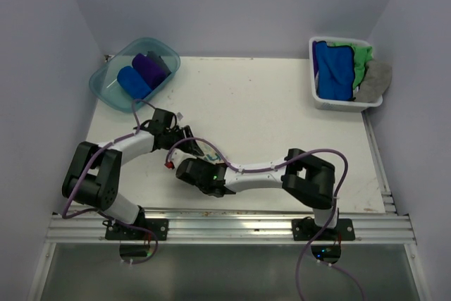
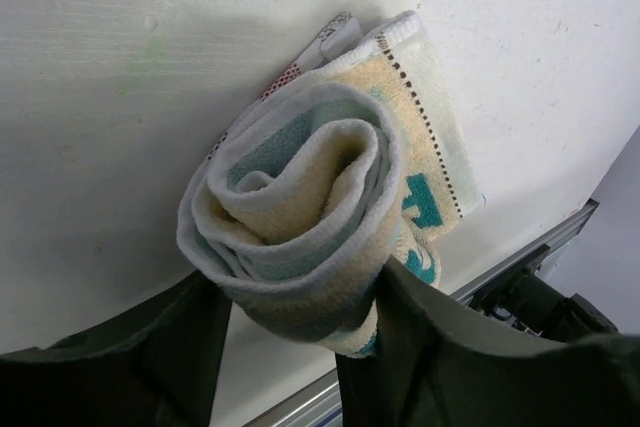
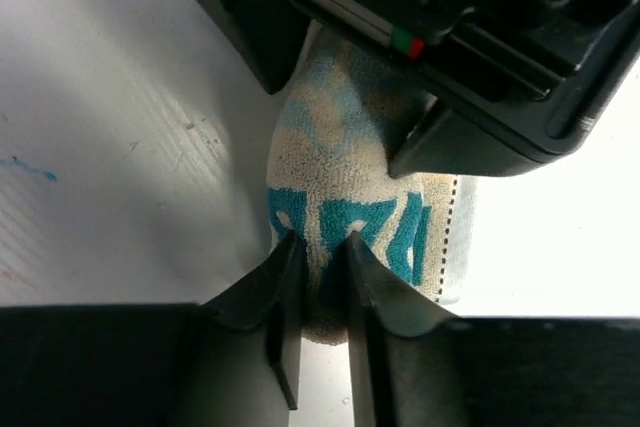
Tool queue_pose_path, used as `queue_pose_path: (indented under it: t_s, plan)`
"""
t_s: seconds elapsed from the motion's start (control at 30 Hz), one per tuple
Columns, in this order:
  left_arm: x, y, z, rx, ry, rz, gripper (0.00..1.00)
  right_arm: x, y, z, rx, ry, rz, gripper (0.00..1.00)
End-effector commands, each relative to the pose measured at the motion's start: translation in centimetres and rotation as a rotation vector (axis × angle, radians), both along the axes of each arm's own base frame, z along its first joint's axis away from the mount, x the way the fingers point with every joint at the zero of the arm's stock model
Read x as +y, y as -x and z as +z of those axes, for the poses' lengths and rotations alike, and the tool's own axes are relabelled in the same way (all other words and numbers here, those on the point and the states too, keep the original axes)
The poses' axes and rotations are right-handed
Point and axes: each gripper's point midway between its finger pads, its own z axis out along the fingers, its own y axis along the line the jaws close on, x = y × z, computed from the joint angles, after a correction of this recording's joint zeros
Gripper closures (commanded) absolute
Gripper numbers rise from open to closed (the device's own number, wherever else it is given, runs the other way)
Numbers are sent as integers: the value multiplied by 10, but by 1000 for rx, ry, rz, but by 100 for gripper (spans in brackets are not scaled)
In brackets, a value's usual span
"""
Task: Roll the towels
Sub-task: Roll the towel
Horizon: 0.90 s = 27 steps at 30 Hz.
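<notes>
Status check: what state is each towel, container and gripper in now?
Cream cloth towel with teal lettering: rolled.
Left gripper: closed around it.
Right gripper: pinching its end.
Translucent teal plastic tub: holds royal blue roll, purple roll.
White plastic basket: holds loose blue towel, green towel, grey towel.

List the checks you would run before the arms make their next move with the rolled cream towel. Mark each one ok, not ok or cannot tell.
1. Cream towel wound into a spiral: ok.
2. Left claw has the roll between its fingers: ok.
3. Right claw pinches the roll's end: ok.
4. Outer flap wrapped snug: not ok, it juts out beside the spiral.
5. Room in the teal tub next to the blue roll and purple roll: ok, its near corner looks bare.
6. White basket emptied: not ok, a blue towel, green towel and grey towel lie in it unrolled.
</notes>
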Motion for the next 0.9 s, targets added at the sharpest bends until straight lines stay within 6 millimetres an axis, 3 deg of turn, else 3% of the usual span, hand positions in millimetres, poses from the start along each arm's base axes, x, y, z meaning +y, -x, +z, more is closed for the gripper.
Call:
queue_pose_path:
  t_s: [0.0,0.13,0.3,0.63,0.87]
  plan:
    - [4,-5,8,-25,-14,4,36,7,-9,20,-43,-72,-37,81]
    - [5,-8,14,-41,-26,-3,23,11,-5,24,63,-169,-16,87]
    - [6,-12,20,-63,-23,-6,9,8,-9,32,209,-319,-25,88]
    - [-1,-10,19,-64,31,-1,4,5,-12,33,501,-542,-42,89]
    - [-2,-16,32,-119,54,33,4,9,-13,35,666,-690,-46,89]
